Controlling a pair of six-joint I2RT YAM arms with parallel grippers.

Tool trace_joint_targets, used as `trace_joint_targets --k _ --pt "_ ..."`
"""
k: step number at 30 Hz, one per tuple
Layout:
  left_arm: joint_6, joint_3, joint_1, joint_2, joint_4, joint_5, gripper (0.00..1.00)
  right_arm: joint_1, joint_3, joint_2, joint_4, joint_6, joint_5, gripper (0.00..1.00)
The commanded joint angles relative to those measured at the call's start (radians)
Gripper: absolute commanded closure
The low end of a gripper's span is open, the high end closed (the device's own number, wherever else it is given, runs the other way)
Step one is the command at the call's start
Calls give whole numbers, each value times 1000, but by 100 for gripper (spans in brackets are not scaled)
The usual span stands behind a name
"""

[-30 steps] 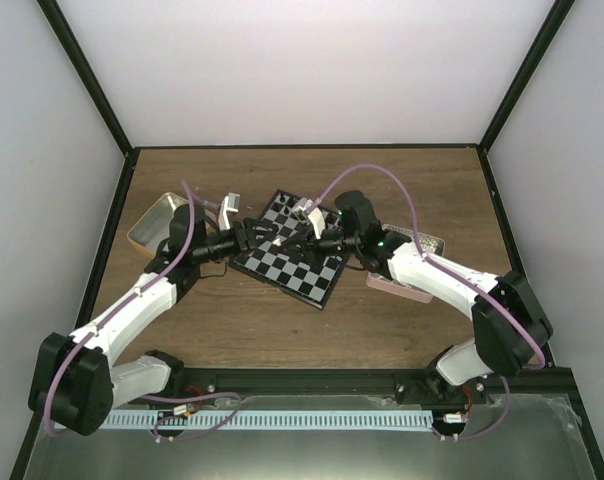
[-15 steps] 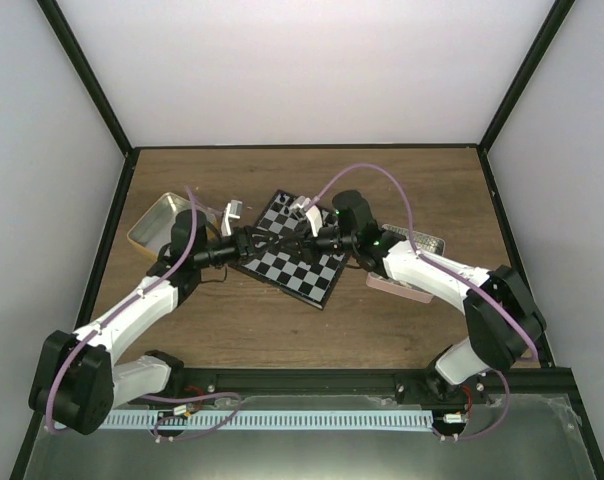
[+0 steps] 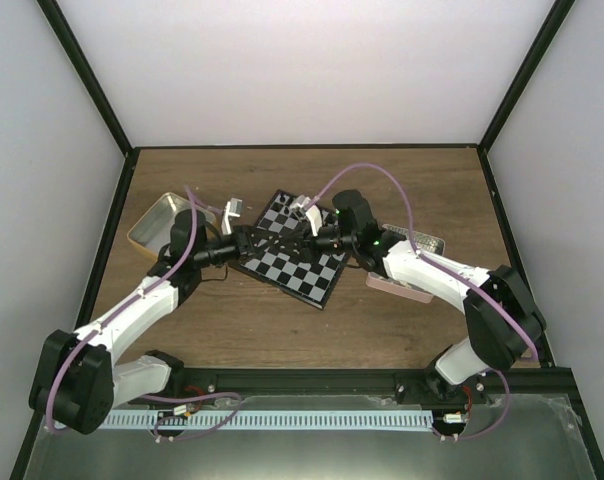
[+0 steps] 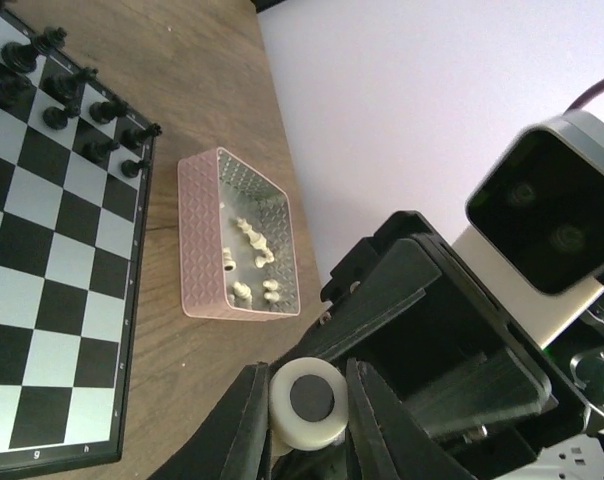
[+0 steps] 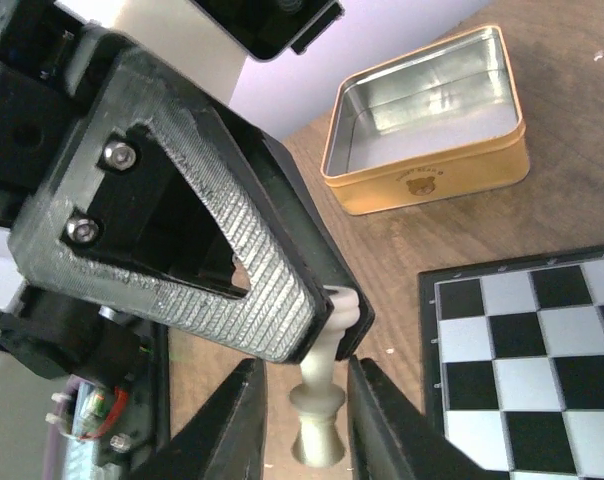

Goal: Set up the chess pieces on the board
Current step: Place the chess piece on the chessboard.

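Chess piece [image 4: 305,402] clamped by left end effector [image 4: 307,385], right end effector [image 5: 304,400] part-open around it

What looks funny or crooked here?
The board sits turned cornerwise, not square to the table. One cream-white piece hangs sideways, its base pinched in the left jaws, its other end between the open right jaws. Other white pieces lie tumbled in the pink tray.
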Motion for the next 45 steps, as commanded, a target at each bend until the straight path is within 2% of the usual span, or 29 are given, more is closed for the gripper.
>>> trace_joint_targets --k 1,5,8,11,15,25,30,36,41,45 --pt "-18 -27 -5 -47 79 -52 95 11 37 -31 44 57 -33 68" --pt "-62 -34 -5 -88 147 -102 96 11 -18 -75 167 217 -33 51" --pt "-136 -51 -4 -110 238 -121 96 11 -102 -117 352 409 -38 42" --pt "-203 -58 -5 -136 309 -144 96 14 -181 -129 547 642 -11 38" --pt "-255 -51 -5 -165 321 -180 95 21 -218 -128 693 830 33 38" --pt "-369 -70 -4 -165 395 -187 95 28 -149 -62 712 1013 102 44" --pt "-373 -81 -5 -159 411 -189 95 42 -87 -2 720 1033 67 56" --pt "-376 -98 -4 -157 415 -199 95 54 -97 23 802 1093 80 72" --pt "-385 -120 -4 -165 428 -210 95 61 -132 2 831 1123 137 77" --pt "-378 -126 -4 -170 436 -212 92 62 -160 -26 845 1147 191 84"
